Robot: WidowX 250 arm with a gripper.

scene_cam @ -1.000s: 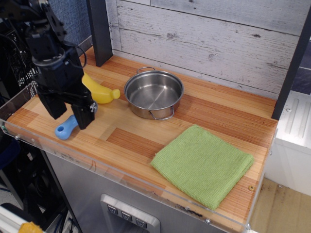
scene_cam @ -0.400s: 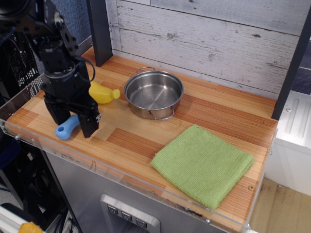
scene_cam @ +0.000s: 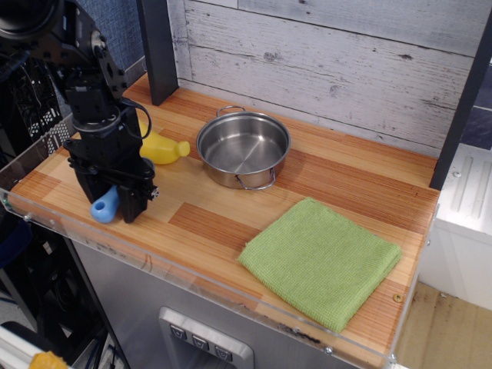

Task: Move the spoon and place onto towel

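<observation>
The spoon (scene_cam: 103,207) lies near the front left corner of the wooden table (scene_cam: 207,219). Only its light-blue handle with the hole at the end shows; its grey bowl is hidden behind the gripper. My black gripper (scene_cam: 109,207) stands straight down over it, its two fingers closed in against the sides of the handle at table level. The light-green towel (scene_cam: 321,259) lies flat at the front right, far from the gripper and with nothing on it.
A steel pot (scene_cam: 243,147) stands at the middle back of the table. A yellow banana (scene_cam: 163,148) lies just behind the gripper, left of the pot. A clear rail (scene_cam: 192,278) runs along the front edge. A dark post (scene_cam: 157,46) stands at the back left.
The gripper has come down onto the spoon and its fingers have narrowed around the handle. The handle has turned a little, now pointing more toward the front edge.
</observation>
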